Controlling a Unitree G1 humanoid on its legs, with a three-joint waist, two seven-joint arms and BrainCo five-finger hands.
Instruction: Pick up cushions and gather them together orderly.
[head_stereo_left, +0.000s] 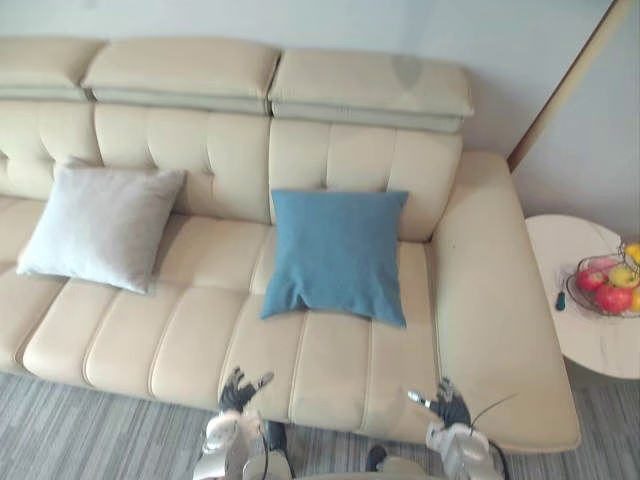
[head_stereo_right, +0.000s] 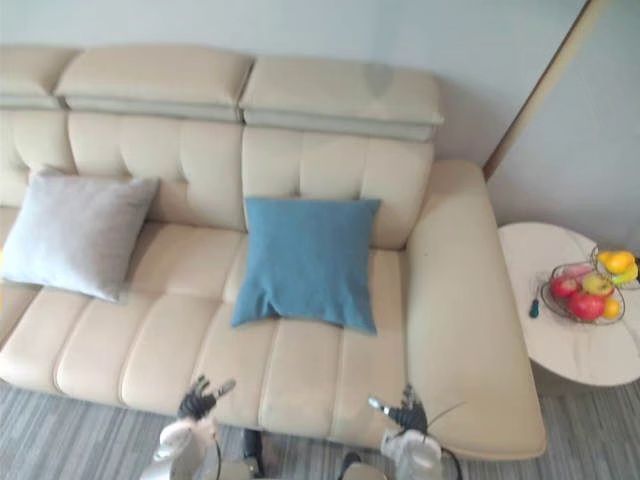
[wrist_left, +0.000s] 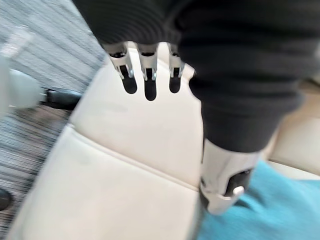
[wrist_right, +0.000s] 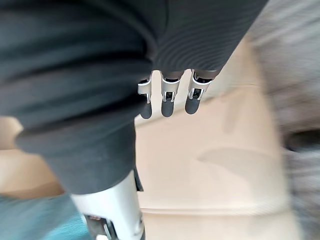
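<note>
Cream sofa (head_stereo_left: 330, 350) against a pale wall (head_stereo_left: 500, 50), grey carpet (head_stereo_left: 80, 440), round side table (head_stereo_left: 590, 350) with fruit basket (head_stereo_left: 605, 285).

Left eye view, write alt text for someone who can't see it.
A blue cushion and a grey cushion lean apart against the back of a cream sofa. The left hand and right hand hover open at its front edge.

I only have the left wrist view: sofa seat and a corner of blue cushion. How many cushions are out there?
Observer: Two on the sofa: a blue cushion in the middle and a grey cushion toward the robot's left.
Operator: Touching?
Observer: No, bare seat lies between them.
Operator: Right hand holding anything?
Observer: No, the right hand is open and empty at the seat's front edge.
</note>
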